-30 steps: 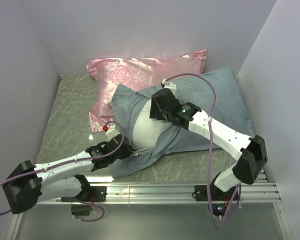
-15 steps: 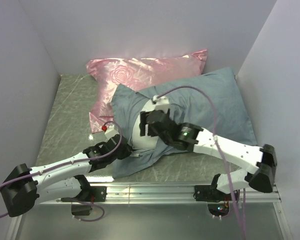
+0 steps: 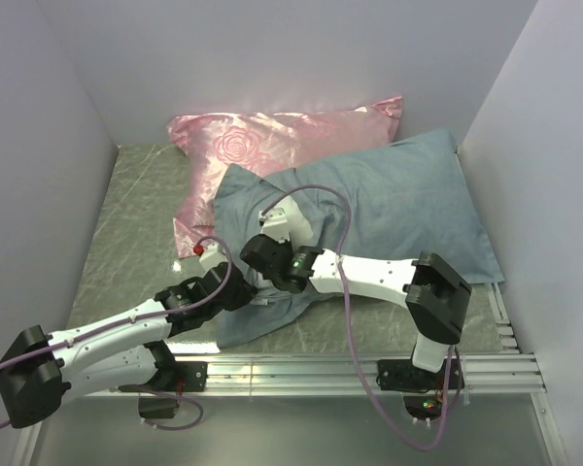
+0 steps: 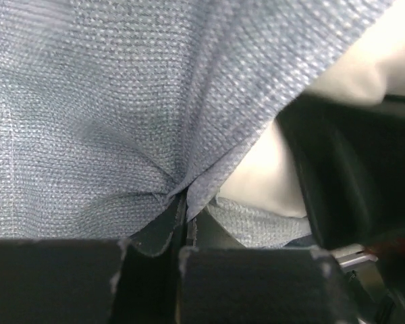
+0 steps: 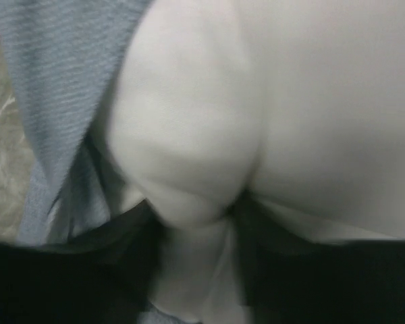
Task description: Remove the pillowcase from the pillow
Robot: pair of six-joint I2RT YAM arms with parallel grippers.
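Pillowcase lies diagonally, open mouth toward near left

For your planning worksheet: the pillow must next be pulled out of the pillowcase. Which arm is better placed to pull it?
Right, probably. The right gripper is closing its jaws on a bulge of the bare white pillow, while the left gripper is shut on the pillowcase, anchoring it.

Slate blue-grey woven pillowcase fills the view above the black left fingers. A plain white pillow bulges between the dark right fingers. Beyond both pairs, a shiny pink cushion bears a rose pattern, on a grey-green marbled worktop. The arms are white with black joints, their cables purple.
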